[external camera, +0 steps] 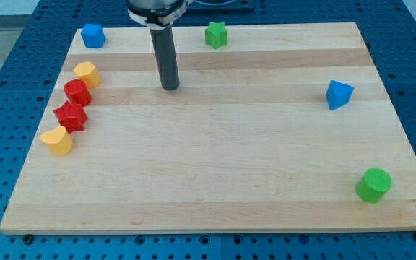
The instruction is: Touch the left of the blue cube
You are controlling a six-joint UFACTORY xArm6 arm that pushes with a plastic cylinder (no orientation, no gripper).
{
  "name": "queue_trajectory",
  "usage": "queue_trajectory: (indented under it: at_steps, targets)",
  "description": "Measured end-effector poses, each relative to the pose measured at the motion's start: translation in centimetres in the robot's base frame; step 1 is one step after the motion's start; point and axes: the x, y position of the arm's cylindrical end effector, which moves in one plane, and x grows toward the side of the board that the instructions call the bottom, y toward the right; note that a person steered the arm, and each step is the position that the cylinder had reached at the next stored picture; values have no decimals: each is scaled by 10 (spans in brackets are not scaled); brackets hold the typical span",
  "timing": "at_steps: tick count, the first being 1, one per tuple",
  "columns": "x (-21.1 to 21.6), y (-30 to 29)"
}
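My tip (170, 87) rests on the board (215, 180), touching no block; it is a plain rod with no jaws. The blue cube (92, 35) sits well off toward the view's upper left, and the green star (216, 34) to the upper right.

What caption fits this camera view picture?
My tip rests on the wooden board, right of and below the blue cube.

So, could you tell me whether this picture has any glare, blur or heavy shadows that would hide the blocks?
Camera view: light is soft and even, no glare on the board. Blocks are sharp; the blue cube reads clearly. My tip, to the cube's right and lower, casts only a faint shadow. The rod's top is cut off by the view's top.
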Motion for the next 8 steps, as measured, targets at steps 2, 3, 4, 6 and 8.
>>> queue_trajectory:
  at_steps: [2, 3, 4, 6, 8]
  targets:
    - [-47, -28]
    - [-63, -55]
    - [-85, -77]
    - [-86, -151]
    - [-93, -216]
